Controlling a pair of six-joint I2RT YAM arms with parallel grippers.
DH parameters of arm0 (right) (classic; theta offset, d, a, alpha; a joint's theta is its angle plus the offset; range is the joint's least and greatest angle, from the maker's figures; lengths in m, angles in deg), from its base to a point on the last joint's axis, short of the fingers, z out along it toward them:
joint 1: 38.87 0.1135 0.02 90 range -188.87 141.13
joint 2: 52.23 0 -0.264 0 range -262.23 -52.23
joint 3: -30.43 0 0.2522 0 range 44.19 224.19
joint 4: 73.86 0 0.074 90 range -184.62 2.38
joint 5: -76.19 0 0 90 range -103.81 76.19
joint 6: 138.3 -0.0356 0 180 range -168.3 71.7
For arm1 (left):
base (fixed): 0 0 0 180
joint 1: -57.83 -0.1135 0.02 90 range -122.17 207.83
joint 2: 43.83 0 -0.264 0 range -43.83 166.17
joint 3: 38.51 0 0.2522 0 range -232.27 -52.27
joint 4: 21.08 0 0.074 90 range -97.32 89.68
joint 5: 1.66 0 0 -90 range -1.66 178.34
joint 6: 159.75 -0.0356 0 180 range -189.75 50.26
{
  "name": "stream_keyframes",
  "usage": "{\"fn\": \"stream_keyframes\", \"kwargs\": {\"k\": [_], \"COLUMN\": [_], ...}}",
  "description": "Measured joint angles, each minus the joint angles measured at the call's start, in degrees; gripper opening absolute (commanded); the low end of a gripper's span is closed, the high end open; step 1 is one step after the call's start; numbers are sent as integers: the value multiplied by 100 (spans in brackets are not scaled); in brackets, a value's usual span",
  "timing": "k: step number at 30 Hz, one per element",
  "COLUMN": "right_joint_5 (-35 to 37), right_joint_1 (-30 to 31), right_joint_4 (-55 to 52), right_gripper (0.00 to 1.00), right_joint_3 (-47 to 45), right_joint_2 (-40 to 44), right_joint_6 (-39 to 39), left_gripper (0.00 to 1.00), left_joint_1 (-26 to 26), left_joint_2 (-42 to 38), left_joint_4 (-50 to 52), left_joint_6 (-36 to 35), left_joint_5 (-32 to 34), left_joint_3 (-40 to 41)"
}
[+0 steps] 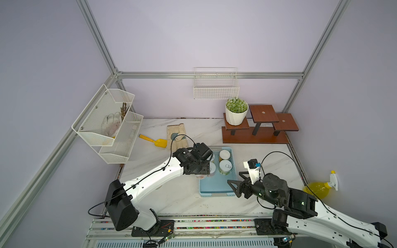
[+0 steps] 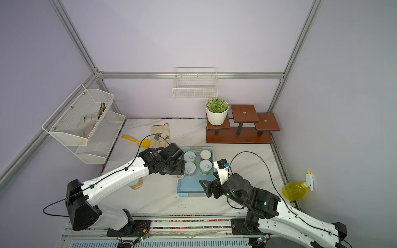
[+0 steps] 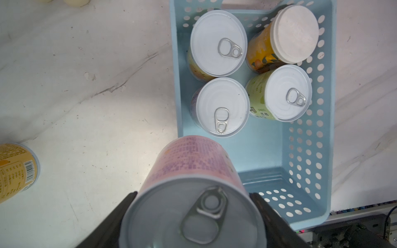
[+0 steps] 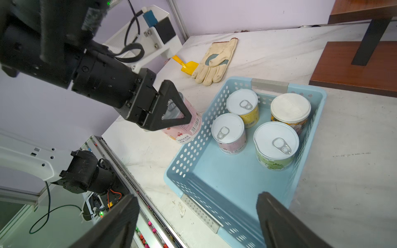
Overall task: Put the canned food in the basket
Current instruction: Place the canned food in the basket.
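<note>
a pink can (image 3: 189, 167) is gripped, tilted, near its top by the half-closed left hand (image 3: 193, 206). the blue basket (image 3: 322, 150) is found just beside this hand, with four other cans (image 4: 229, 128) stood upright inside, at the end far from the right hand (image 4: 195, 199). that hand is held wide open and empty at the basket's near end. a yellow can (image 3: 15, 169) is seen on the counter (image 3: 86, 85), apart from the left hand, on the side away from the basket.
</note>
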Motion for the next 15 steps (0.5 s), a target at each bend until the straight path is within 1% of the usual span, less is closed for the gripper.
{"fn": "stream_keyframes", "kwargs": {"k": [6,15], "right_joint_5": [195,361], "right_joint_1": [0,0], "right_joint_4": [-221,-367], "right_gripper": [91,92], "right_joint_3": [0,0], "right_joint_2": [179,293], "right_joint_6": [-138,-205], "left_gripper": [0,0], "left_joint_1": [378,769], "left_joint_2": [424,684], "left_joint_4": [2,0], "left_joint_6": [59,332], "left_joint_5": [61,214], "left_joint_3": [-190,-216]}}
